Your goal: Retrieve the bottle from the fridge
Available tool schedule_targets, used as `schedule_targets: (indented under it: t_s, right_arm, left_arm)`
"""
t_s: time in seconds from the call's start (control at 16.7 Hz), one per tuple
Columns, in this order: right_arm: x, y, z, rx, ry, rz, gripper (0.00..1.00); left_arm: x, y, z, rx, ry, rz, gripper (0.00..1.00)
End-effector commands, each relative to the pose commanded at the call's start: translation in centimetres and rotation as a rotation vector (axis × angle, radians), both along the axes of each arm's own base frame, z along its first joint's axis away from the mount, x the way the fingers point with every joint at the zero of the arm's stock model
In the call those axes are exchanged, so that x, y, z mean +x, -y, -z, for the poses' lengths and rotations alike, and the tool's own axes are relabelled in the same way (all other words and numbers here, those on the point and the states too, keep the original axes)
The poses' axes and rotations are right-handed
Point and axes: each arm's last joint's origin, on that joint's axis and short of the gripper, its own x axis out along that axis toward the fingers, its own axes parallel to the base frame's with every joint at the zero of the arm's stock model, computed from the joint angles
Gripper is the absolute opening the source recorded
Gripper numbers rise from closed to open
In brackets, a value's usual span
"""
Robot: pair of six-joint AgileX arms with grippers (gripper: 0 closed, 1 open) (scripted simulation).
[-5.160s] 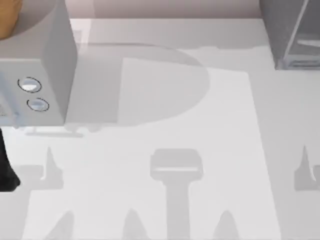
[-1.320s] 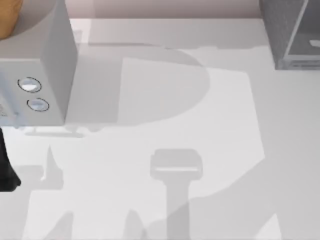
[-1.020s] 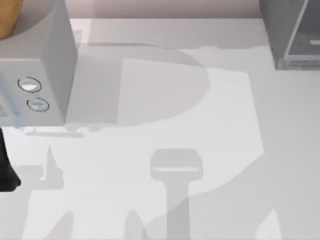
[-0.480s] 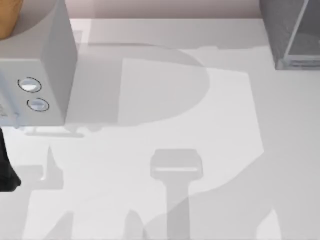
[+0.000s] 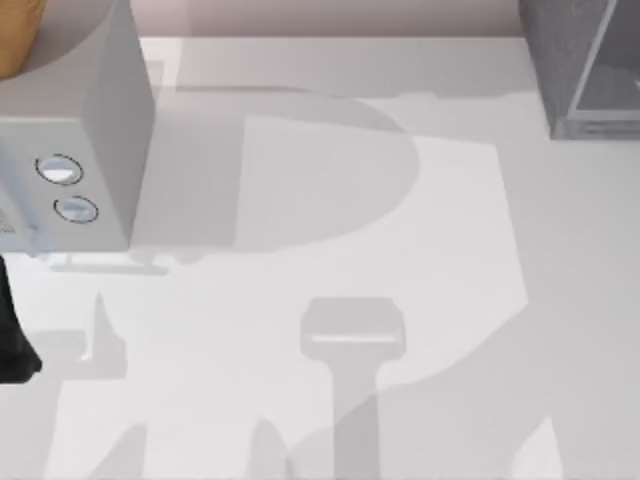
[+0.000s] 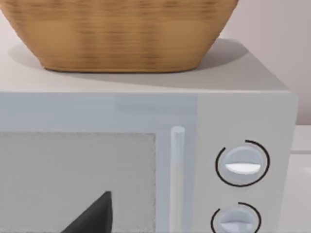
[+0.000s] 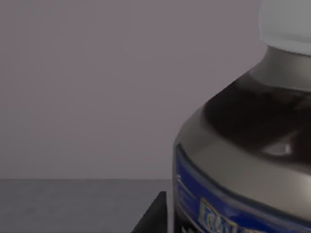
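Nearest, in the right wrist view: black tip of the right gripper (image 7: 153, 216), right up against the edge of the bottle (image 7: 243, 160). Cannot tell whether touching or merely beside it, nor how wide the grip stands or whether anything is held. Dark rounded body, blue label band, pale cap, all cut off by the frame. Stands on a dark grey floor before a plain grey-mauve wall.

In the left wrist view: black tip of the left gripper (image 6: 92, 218) in front of the microwave (image 6: 146, 160); opening not to be told. Wicker basket (image 6: 116, 34) resting on the microwave's roof.

From above: white table (image 5: 330, 280) crossed by grey shadows. Left arm (image 5: 15, 340) at the left edge. Microwave at upper left with two dials (image 5: 60, 170). Farthest, the fridge (image 5: 580, 60) in the upper right corner, cropped, interior hidden.
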Motion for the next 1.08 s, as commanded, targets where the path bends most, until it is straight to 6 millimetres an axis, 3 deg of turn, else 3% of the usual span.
schedule_targets:
  t_s: [0.42, 0.9, 1.08]
  right_arm:
    - [0.0, 0.1, -0.2, 0.002, 0.001, 0.003, 0.00]
    - [-0.1, 0.1, -4.9, 0.002, -0.001, 0.003, 0.00]
    - [-0.1, 0.2, -5.0, 0.001, 0.001, 0.003, 0.00]
  left_arm:
    - [0.0, 0.0, 0.0, 0.000, 0.000, 0.000, 1.00]
    - [0.0, 0.0, 0.0, 0.000, 0.000, 0.000, 1.00]
    - [0.0, 0.0, 0.0, 0.000, 0.000, 0.000, 1.00]
